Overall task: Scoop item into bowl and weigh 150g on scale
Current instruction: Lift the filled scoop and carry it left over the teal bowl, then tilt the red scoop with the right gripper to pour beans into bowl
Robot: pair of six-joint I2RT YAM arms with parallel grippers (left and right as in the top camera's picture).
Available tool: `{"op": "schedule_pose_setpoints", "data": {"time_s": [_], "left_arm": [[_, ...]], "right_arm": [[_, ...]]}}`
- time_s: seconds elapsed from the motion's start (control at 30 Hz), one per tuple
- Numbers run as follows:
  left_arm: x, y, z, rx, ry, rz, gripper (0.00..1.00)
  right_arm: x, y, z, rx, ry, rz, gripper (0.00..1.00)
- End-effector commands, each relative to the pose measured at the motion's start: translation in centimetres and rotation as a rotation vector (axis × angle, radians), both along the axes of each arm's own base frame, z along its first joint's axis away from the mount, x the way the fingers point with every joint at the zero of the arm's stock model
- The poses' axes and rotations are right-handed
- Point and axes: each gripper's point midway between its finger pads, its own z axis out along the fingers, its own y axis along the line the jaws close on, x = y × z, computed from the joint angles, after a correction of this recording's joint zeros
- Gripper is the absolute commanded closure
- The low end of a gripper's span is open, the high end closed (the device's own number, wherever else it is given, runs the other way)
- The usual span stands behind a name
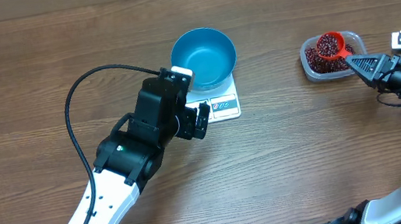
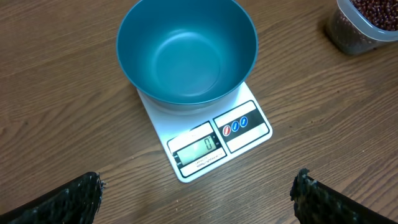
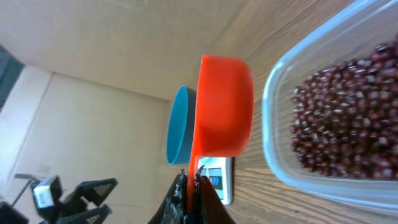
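The empty blue bowl (image 1: 204,56) (image 2: 186,50) stands on the white scale (image 1: 225,107) (image 2: 249,134), whose display shows zero. My left gripper (image 1: 192,109) (image 2: 199,196) hovers open just left of the scale, with nothing between its fingers (image 2: 74,199). A red-orange scoop (image 1: 330,45) (image 3: 224,106) holds a load of dark red beans above the clear tub (image 1: 312,65) (image 3: 273,112). More beans (image 3: 342,118) fill that tub. My right gripper (image 1: 363,65) (image 3: 193,186) is shut on the scoop's handle.
The tub stands at the right of the wooden table (image 1: 36,64), well apart from the scale. A black cable (image 1: 77,98) loops over the left arm. The tub's corner (image 2: 367,25) shows in the left wrist view.
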Motion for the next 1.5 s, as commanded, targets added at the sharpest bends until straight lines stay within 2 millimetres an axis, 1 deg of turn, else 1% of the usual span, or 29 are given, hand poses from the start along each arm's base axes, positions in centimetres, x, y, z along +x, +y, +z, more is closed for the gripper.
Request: {"op": "schedule_pose_setpoints", "data": {"time_s": [0.0,0.07,0.2,0.3,0.33,0.5,0.67,0.73,0.9,1.07,1.27,1.37,1.47], "left_arm": [[0.0,-0.2,-0.1,0.001,0.002,-0.017,0.01],[0.0,-0.2,-0.1,0.001,0.002,-0.017,0.00],[0.0,-0.2,-0.1,0.001,0.002,-0.017,0.00],[0.0,-0.2,-0.1,0.001,0.002,-0.017,0.00],[0.0,-0.2,-0.1,0.001,0.002,-0.017,0.01],[0.0,-0.2,-0.1,0.002,0.002,-0.017,0.00],[0.0,-0.2,-0.1,0.001,0.002,-0.017,0.00],[0.0,-0.2,-0.1,0.001,0.002,-0.017,0.00],[0.0,-0.2,-0.1,0.001,0.002,-0.017,0.00],[0.0,-0.2,-0.1,0.002,0.002,-0.017,0.00],[0.0,-0.2,-0.1,0.001,0.002,-0.017,0.00],[0.0,-0.2,-0.1,0.001,0.002,-0.017,0.01],[0.0,-0.2,-0.1,0.001,0.002,-0.017,0.00]], "right_arm": [[0.1,1.4,1.3,0.060,-0.039,0.057,0.96],[0.2,2.0,1.3,0.068,-0.028,0.072,0.96],[0.5,4.0,1.4,0.064,-0.034,0.126,0.96],[0.7,5.7,1.5,0.055,-0.046,0.173,0.96],[1.0,6.9,1.5,0.051,-0.040,0.201,0.96],[2.3,9.6,1.2,0.022,-0.007,0.234,0.96],[3.0,12.2,1.9,0.019,-0.022,0.283,0.96],[3.4,13.6,2.0,0.008,-0.021,0.298,0.96],[3.8,16.7,2.1,-0.026,-0.045,0.339,0.96],[4.3,19.5,1.6,-0.090,-0.065,0.351,0.96],[5.2,22.1,1.8,-0.177,-0.154,0.345,0.96],[5.3,23.5,2.4,-0.245,-0.296,0.381,0.96],[5.8,24.1,2.3,-0.319,-0.370,0.375,0.96]]}}
